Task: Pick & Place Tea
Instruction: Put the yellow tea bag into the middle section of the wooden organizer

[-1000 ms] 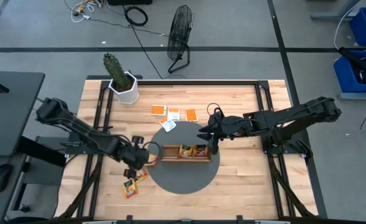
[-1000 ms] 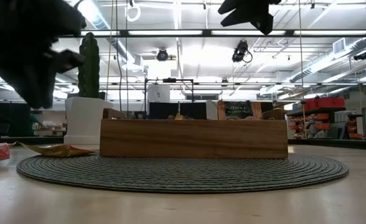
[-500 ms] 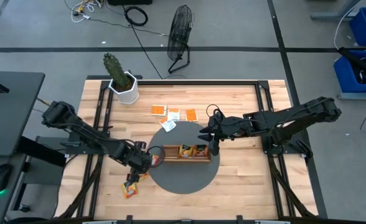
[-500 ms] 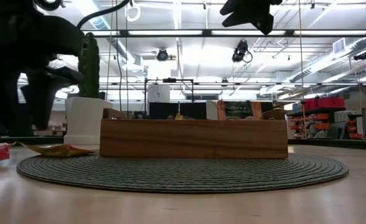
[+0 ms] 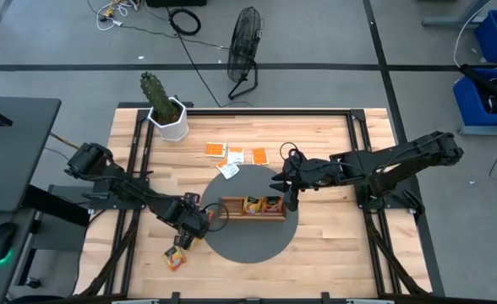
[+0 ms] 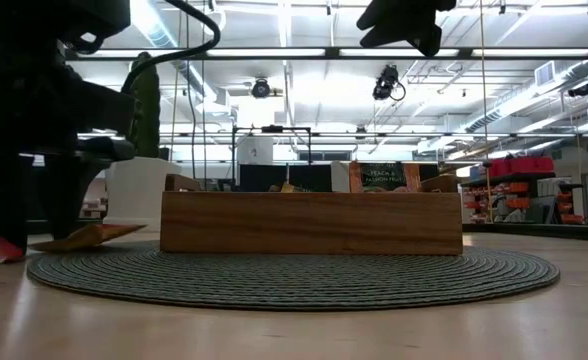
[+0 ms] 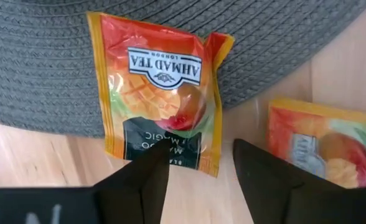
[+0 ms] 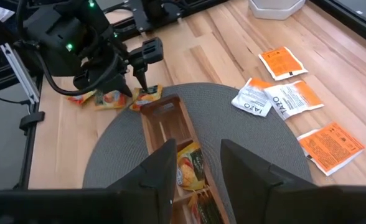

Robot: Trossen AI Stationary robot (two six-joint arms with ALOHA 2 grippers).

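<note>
An orange mango tea sachet lies half on the round grey mat, half on the wood. My left gripper is open, pointing down over the sachet's edge that lies off the mat. A second orange sachet lies beside it on the wood. My right gripper is open and hangs above the right end of the long wooden tray, touching nothing. The tray stands on the mat with sachets in it. Several more sachets lie flat on the table beyond the mat. My left gripper comes from above, pointing down. One fingertip sits on the sachet's edge that lies off the mat; the other finger stands on bare wood past its corner. In the low view the sachet is tilted, its tray-side end raised.
A white pot with a cactus stands at the table's far left corner. A black frame runs along the table's sides. The tray stands in the middle of the mat.
My left gripper has come down onto the sachets at the mat's left rim. The sachet at the rim, flat before, is now tipped with its tray-side end raised.
</note>
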